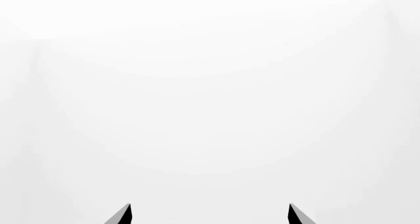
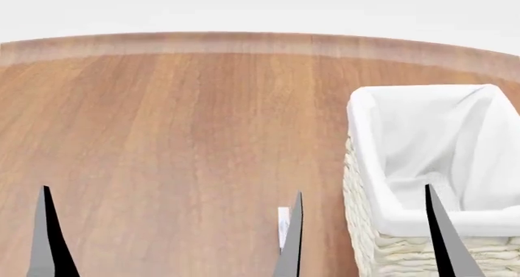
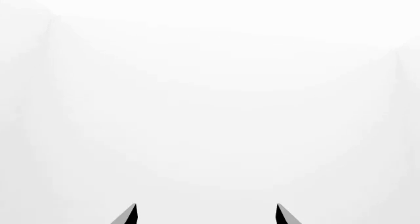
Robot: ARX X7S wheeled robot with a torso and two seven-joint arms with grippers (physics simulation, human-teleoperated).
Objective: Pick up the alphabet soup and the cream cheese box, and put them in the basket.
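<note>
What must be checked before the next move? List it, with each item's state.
1. Left gripper free: jaws apart, nothing between them. Ok.
2. Right gripper free: jaws apart, nothing between them. Ok.
3. Basket ready: upright on the table, and the part of its inside that shows holds nothing. Ok.
4. Soup located: it appears in no view. Not ok.
5. Cream cheese box located: a small white thing lies left of the basket, half hidden behind a right finger. It may be the box. Cannot tell.
</note>
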